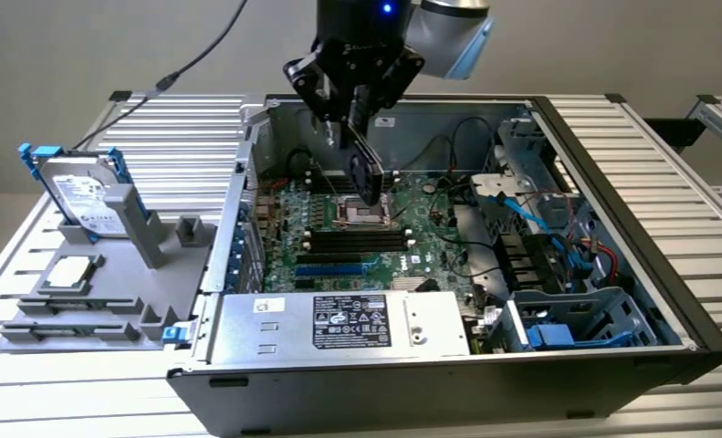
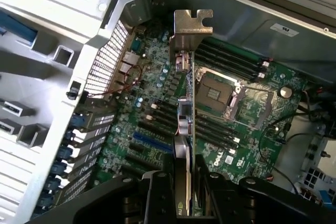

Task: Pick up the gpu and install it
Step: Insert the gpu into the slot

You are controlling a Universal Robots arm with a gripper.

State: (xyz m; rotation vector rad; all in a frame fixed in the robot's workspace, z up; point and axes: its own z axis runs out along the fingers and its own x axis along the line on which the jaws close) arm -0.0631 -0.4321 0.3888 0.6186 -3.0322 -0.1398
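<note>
My gripper [image 1: 350,123] is shut on the gpu [image 1: 363,169], a thin dark card that hangs edge-on and tilted over the open computer case. It is above the green motherboard [image 1: 336,239], near the CPU socket [image 1: 363,215]. In the wrist view the gpu [image 2: 186,108] runs out from between my black fingers [image 2: 160,195], and its silver end bracket [image 2: 192,29] points toward the case's rear wall. The gripper [image 2: 185,190] grips the card near its middle. The card stays clear of the board, off to the side of the blue expansion slot [image 2: 152,142].
The case's walls [image 1: 616,205] surround the board, with cables and drive cages [image 1: 543,246] toward the exterior view's right and a power supply [image 1: 336,321] in front. A grey holder [image 1: 117,292] outside the case carries a silver hard drive [image 1: 80,193] with blue rails.
</note>
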